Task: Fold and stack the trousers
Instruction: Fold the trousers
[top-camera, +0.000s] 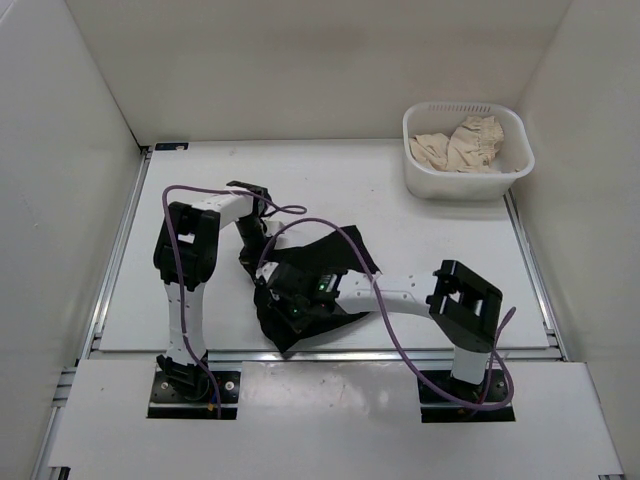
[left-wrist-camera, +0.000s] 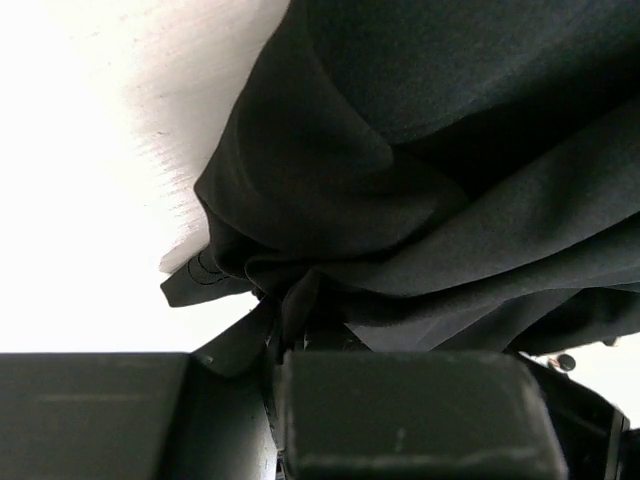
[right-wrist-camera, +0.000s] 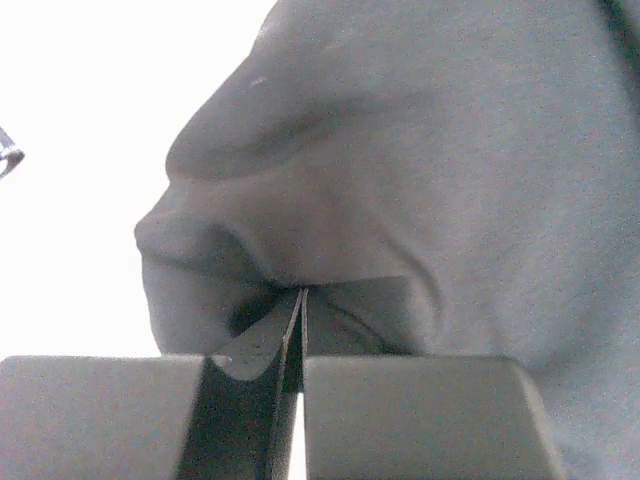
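The black trousers (top-camera: 335, 255) lie bunched in a heap at the middle of the table, near its front edge. My left gripper (top-camera: 252, 262) reaches down at the heap's left edge. In the left wrist view it (left-wrist-camera: 285, 320) is shut on a pinched fold of the trousers (left-wrist-camera: 420, 180). My right gripper (top-camera: 277, 303) comes in from the right, low over the front of the heap. Its wrist view shows it (right-wrist-camera: 302, 295) shut on a fold of the trousers (right-wrist-camera: 400, 150), which puckers up from the tips. The legs and waistband cannot be told apart.
A white basket (top-camera: 420, 175) holding beige cloth (top-camera: 460, 145) stands at the back right corner. White walls enclose the table on three sides. Purple cables (top-camera: 340, 235) loop over the heap from both arms.
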